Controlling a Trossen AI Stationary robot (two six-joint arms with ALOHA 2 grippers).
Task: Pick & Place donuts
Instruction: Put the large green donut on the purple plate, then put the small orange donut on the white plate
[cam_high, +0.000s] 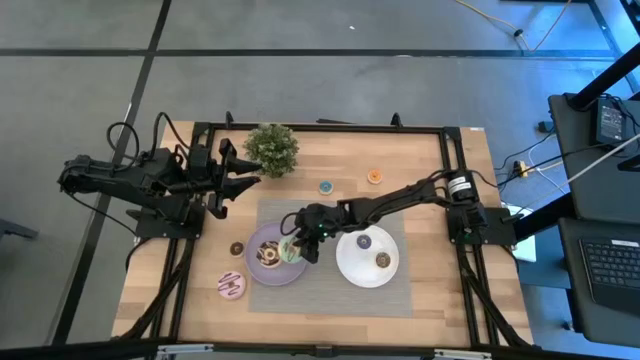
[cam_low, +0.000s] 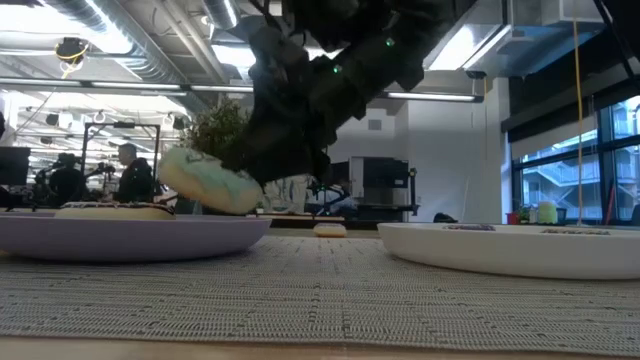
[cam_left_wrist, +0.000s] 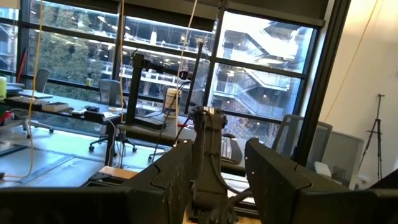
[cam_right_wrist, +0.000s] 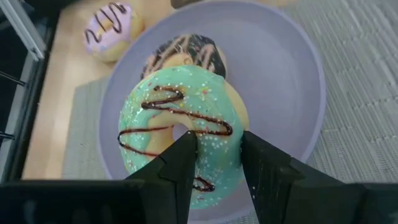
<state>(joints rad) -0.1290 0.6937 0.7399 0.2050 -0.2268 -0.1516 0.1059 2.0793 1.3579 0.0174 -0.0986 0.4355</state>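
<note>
Fingers of the right gripper (cam_right_wrist: 214, 168) pinch the rim of the green donut (cam_right_wrist: 180, 134), holding it tilted just above the lilac plate (cam_right_wrist: 280, 81), beside a chocolate donut (cam_right_wrist: 186, 53) already lying there. To do this well, I'd lower it level onto the bare part of the plate before letting go, clear of the chocolate one. The right arm reaches across the mat from its side, wrist angled down. The left gripper (cam_high: 235, 178) waits by the plant (cam_high: 272, 148), fingers apart and empty.
</note>
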